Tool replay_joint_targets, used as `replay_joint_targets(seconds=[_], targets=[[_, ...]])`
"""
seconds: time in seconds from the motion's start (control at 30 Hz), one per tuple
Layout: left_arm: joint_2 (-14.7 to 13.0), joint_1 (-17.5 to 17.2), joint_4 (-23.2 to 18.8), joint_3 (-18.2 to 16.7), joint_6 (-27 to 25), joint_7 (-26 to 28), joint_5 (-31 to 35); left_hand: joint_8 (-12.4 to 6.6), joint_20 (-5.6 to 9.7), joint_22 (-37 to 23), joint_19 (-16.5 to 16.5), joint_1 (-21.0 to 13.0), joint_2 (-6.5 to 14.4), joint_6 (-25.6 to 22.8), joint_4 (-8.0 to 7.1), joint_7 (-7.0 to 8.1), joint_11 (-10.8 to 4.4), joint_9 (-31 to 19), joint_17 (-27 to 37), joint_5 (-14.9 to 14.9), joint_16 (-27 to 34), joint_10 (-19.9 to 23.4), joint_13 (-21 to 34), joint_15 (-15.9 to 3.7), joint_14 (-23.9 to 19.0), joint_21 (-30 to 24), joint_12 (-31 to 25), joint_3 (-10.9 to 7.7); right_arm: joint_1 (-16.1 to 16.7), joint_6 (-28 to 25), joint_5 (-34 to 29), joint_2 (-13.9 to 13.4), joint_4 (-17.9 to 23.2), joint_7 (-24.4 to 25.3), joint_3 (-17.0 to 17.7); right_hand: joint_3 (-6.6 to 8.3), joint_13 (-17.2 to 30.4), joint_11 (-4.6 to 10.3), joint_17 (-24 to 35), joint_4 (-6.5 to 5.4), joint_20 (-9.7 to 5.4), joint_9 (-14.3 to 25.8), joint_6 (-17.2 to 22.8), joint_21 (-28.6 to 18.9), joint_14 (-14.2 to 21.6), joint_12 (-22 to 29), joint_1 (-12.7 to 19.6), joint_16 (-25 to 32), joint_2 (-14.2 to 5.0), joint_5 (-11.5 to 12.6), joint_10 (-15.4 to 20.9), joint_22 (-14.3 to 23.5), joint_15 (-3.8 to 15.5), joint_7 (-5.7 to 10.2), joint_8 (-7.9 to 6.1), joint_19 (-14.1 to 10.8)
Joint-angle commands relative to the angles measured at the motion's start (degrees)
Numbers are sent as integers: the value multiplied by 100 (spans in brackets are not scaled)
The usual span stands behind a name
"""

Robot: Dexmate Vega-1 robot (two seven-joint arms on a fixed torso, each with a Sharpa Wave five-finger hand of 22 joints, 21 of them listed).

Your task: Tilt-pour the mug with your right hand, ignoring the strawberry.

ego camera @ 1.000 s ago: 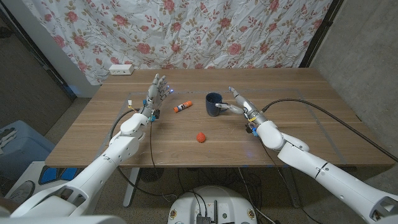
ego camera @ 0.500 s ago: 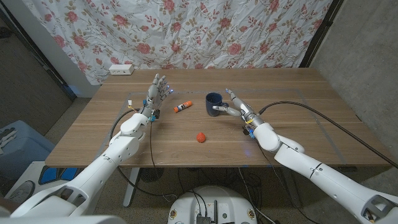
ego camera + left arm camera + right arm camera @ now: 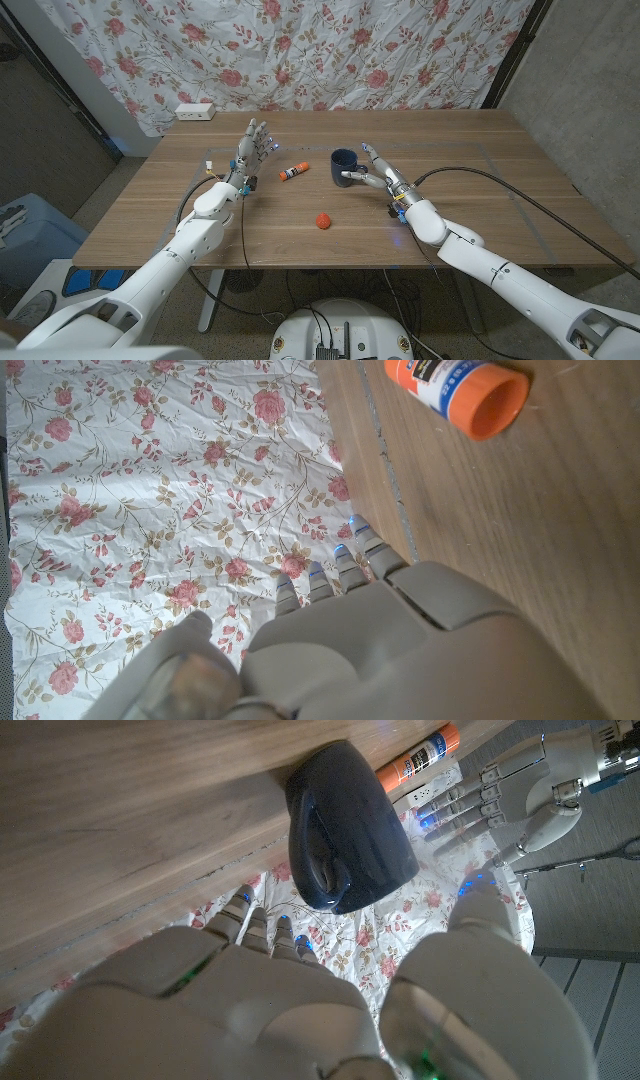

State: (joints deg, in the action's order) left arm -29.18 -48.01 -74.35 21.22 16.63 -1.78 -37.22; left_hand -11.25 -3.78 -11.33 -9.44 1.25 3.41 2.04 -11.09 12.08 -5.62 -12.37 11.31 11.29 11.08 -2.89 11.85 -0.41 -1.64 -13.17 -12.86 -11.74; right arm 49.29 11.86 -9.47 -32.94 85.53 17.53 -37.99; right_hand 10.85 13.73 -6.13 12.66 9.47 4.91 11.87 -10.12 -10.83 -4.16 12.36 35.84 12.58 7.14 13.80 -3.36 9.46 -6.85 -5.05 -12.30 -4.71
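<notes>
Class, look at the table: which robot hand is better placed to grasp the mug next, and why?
The right robot hand: it is open right beside the dark blue mug, at its handle. The left robot hand stands apart, beyond the glue stick.

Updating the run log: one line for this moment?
right hand open at mug handle | mug upright | left hand open | strawberry untouched

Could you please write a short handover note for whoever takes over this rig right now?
Right robot hand: open, fingers at the handle side of the mug, no grip yet.
Left robot hand: open, fingers pointing to the back, beside the glue stick.
The mug stands upright on the table; the strawberry lies nearer the front edge.
Done: the approach. Left: grip, tilt-pour, leave the strawberry alone.
</notes>
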Motion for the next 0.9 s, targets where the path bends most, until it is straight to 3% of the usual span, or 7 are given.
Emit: replay_joint_targets(seconds=[0.03, 0.33, 0.9], targets=[[-2, -2, -3, -2, 0, 2, -2, -36, 2, -19, -50, 18, 680, 13, -7, 37, -46, -15, 30, 24, 29, -24, 26, -25, -47, -35, -21, -33, -126, 300, -32, 177, -390, 78, -76, -25, 15, 0, 32, 3, -35, 24, -346, -60, 63, 46, 33, 55, 68, 56, 40, 16, 8, 56, -38, -80], [-3, -3, -6, -2, -2, 2, -2, -38, -1, -19, -55, 18, 680, 9, -7, 41, -45, -15, 30, 24, 28, -8, 26, -22, -44, -37, -27, -33, -261, 541, -36, 307, -705, 53, -167, -33, 30, 33, 41, -7, -61, 30, -377, -65, 143, 63, 57, 85, 97, 122, 80, 16, 34, 65, -38, -145], [-3, -2, -5, -2, -1, 1, -2, -37, 2, -19, -49, 18, 680, 10, -7, 41, -45, -15, 30, 24, 29, -20, 26, -21, -45, -34, -23, -33, -522, 1001, 151, 520, -1337, -76, -225, -54, 86, 186, 66, -47, -211, 43, -87, -92, 401, 196, 110, 174, 131, 308, 459, 17, 178, 78, -181, -422]])
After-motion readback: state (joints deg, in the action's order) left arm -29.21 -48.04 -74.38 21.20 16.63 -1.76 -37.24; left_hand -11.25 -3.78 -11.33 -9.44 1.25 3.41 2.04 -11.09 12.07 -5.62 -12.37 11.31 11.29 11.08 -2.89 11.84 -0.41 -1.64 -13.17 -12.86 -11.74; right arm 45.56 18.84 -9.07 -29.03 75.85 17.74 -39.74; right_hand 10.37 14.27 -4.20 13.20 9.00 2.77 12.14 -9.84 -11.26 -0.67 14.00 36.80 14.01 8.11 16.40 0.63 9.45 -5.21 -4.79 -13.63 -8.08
